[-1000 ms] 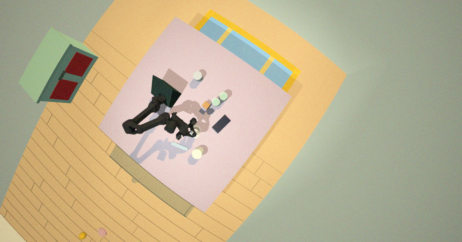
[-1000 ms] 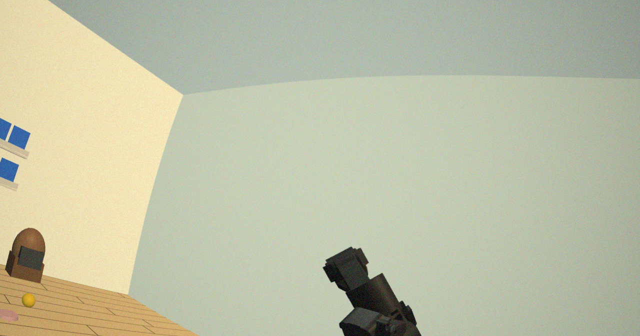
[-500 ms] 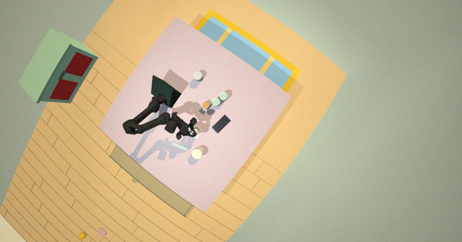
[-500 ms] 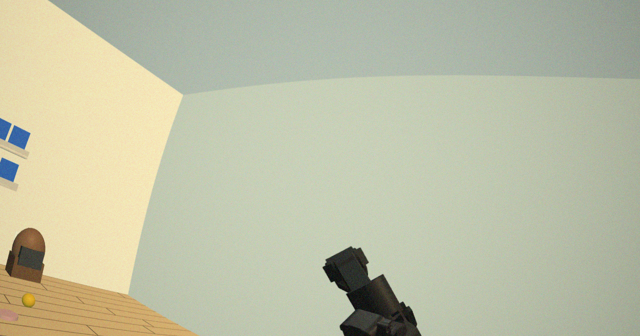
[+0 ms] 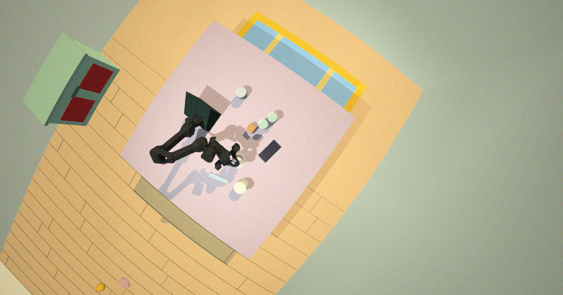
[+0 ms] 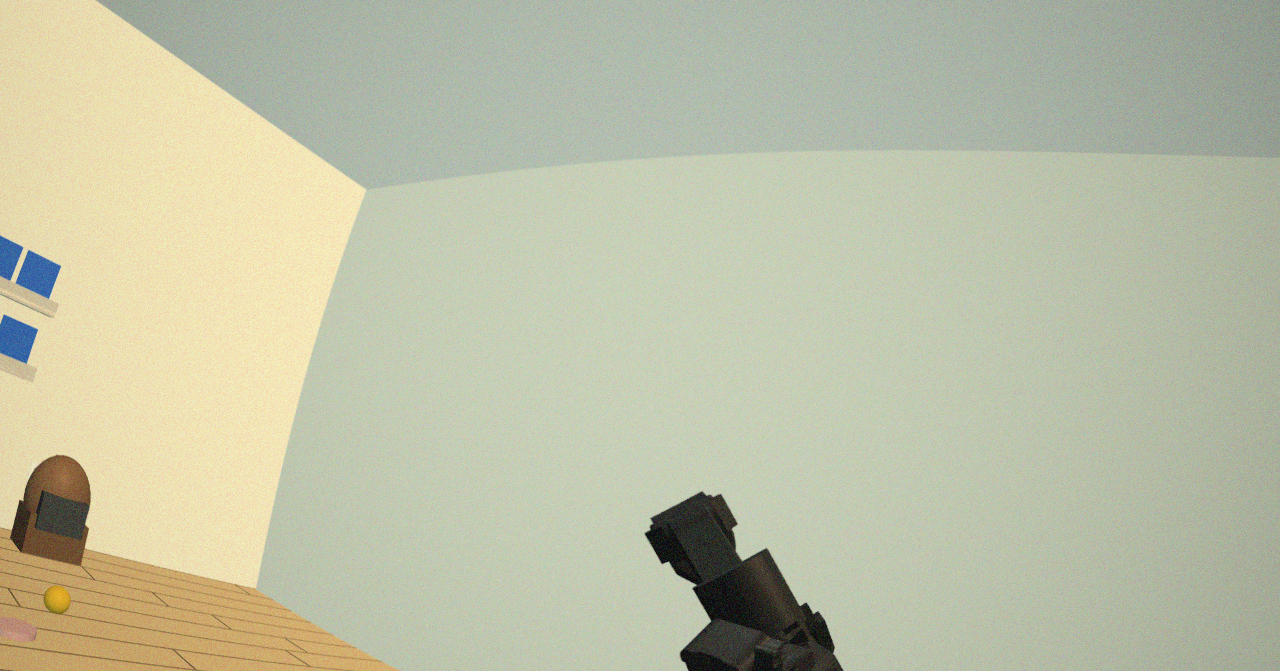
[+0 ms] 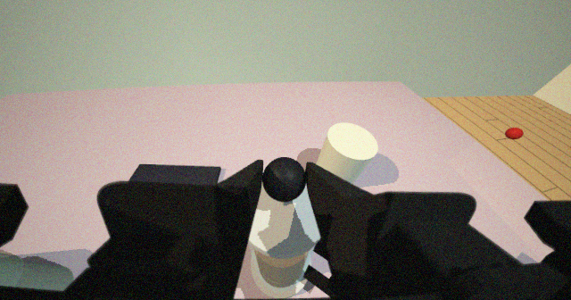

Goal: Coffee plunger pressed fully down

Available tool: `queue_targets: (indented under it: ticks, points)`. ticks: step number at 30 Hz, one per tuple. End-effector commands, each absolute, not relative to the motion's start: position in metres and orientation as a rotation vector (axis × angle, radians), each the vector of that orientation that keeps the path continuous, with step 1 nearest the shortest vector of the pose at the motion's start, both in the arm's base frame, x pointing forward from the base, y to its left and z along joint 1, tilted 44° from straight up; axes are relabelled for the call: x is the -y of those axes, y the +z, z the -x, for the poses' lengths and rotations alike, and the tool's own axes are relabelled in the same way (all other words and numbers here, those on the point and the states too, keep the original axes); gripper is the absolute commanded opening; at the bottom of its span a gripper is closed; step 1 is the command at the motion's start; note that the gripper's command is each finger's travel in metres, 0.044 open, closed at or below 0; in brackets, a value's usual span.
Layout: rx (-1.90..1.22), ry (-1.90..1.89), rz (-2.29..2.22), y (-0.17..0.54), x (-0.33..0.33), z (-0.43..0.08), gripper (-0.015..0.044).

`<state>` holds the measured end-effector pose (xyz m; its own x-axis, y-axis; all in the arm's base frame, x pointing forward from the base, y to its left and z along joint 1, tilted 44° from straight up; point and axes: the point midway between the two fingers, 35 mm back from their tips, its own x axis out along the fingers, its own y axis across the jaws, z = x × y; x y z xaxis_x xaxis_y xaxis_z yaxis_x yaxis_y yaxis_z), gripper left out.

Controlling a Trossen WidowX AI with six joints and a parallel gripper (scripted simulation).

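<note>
So the table [image 5: 299, 183] is pretty crowded around the press [image 7: 280, 246]. Right behind it in the wrist view sits a cream cylinder [image 7: 348, 152], near but not touching as far as I can see. Off to the other side there's a dark slab [image 7: 175, 174] lying flat, half hidden behind one finger. From the top view you also get an orange cube [image 5: 251, 127] next to two pale green cylinders [image 5: 267, 120] that stand just beside each other, a white cylinder [image 5: 240, 92] further back, and a thin pale bar [image 5: 218, 178] lying flat between the arm and the cream cylinder. A dark green box [image 5: 200, 110] stands at the arm's base.

Count: four cylinders total (one cream, one white, two green), one cube, one slab, one bar, one box, one press. On the floor there's a yellow ball [image 5: 100, 287], a pink disc [image 5: 124, 282] and a red ball [image 7: 514, 133].

Nothing sits between the claw [image 7: 284, 180] and the press. The claw is clamped on the knob [image 7: 284, 179], one finger on each side, touching it. The knob sits right down on top of the press body, which stands upright directly below the fingers, roughly mid-table. The exterior view only shows the arm's upper part, so no help there.
</note>
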<state>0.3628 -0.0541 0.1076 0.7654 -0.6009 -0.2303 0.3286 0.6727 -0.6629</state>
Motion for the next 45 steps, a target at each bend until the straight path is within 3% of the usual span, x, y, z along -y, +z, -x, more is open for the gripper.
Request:
queue_targets:
  ticks: [1, 17, 29, 45]
  points:
    - [-0.482, -0.556, 0.651, 0.102, 0.058, -0.361, 0.0122]
    - [-0.461, -0.545, 0.642, 0.107, 0.054, -0.363, 0.0122]
    - [-0.461, -0.545, 0.642, 0.107, 0.054, -0.363, 0.0437]
    - [-0.487, -0.552, 0.65, 0.161, -0.002, -0.342, 0.044]
